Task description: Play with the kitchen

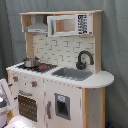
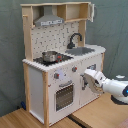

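Note:
The kitchen [image 1: 65, 85] is a white and light-wood toy unit with a grey hood [image 1: 37, 25], a microwave cabinet [image 1: 70, 24], a black faucet [image 1: 84, 59], a sink [image 1: 72, 74], a metal pot [image 1: 30, 62] on the stovetop and an oven [image 1: 27, 106]. Both exterior views show it. In the second exterior view my gripper [image 2: 86, 75] reaches in from the second exterior view's right. It is close to the white cabinet door [image 2: 90, 80] under the sink, right of the oven [image 2: 64, 95]. Whether it touches the door is unclear.
A grey curtain [image 2: 112, 30] hangs behind the kitchen. The kitchen stands on a wooden tabletop [image 2: 95, 116]. Part of my white arm [image 1: 4, 102] shows at the first exterior view's lower left, in front of the oven side.

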Tool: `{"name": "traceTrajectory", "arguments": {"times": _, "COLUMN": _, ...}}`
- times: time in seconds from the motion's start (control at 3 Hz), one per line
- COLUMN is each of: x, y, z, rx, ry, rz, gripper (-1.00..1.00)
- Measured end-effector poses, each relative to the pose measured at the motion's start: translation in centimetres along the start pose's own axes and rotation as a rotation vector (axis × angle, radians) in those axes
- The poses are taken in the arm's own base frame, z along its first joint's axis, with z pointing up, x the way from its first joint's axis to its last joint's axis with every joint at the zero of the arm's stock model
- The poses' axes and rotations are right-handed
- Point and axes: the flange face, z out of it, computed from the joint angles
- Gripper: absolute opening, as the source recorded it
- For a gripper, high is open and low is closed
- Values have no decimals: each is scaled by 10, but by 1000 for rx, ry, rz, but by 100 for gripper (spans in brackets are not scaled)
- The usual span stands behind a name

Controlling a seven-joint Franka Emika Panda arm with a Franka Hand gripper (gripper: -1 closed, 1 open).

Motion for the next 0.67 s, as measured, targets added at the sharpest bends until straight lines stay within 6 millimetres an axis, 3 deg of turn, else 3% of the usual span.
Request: {"name": "traceTrajectory", "arguments": {"times": 0.67, "x": -25, "y": -17, "z": 25, "rx": 10, "ry": -24, "rz": 166, "gripper": 100}}
